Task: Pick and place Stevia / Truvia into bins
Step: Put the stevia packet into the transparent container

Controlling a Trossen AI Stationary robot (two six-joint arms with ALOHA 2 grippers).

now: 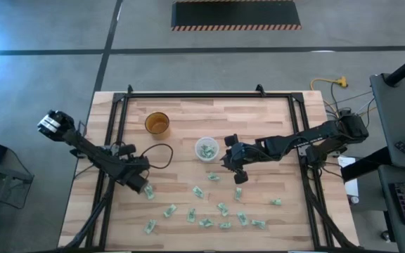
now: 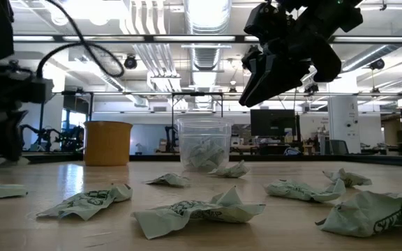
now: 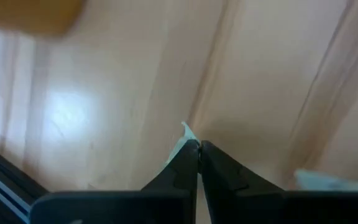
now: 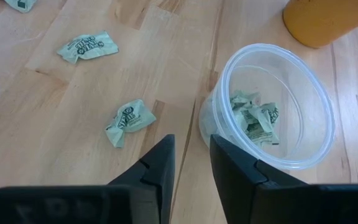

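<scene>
Basically, Stevia sachets (image 1: 197, 191) are lying scattered over the near half of the bench (image 1: 273, 112), most of them crumpled, and a few are already sitting inside the clear cup (image 1: 207, 149). An amber cup (image 1: 157, 124) is standing to its left, well apart.

Left gripper (image 1: 146, 187) is working low at the bench near its left edge. In its wrist view the jaws are closing right together with a sliver of pale sachet paper (image 3: 185, 134) poking out between the tips, so I'm reading that as pinching one sachet by its edge.

Right gripper (image 1: 236, 171) is hanging above the bench just right of the clear cup, jaws slightly parted and carrying nothing. One crumpled sachet (image 4: 128, 121) is lying near its tips, another (image 4: 87, 46) farther off.

Handling, as I'm judging it: these are looking very light, thin and soft, with no stiffness to speak of. Flat ones are probably going to slide on the smooth wood rather than lift, so taking a raised crease or a crumpled ridge looks better than chasing a flat face. Paper is likely tearing or slipping out if pinched only at a corner. The clear cup is looking light too, so a bump from the jaws could shove or tip it.
</scene>
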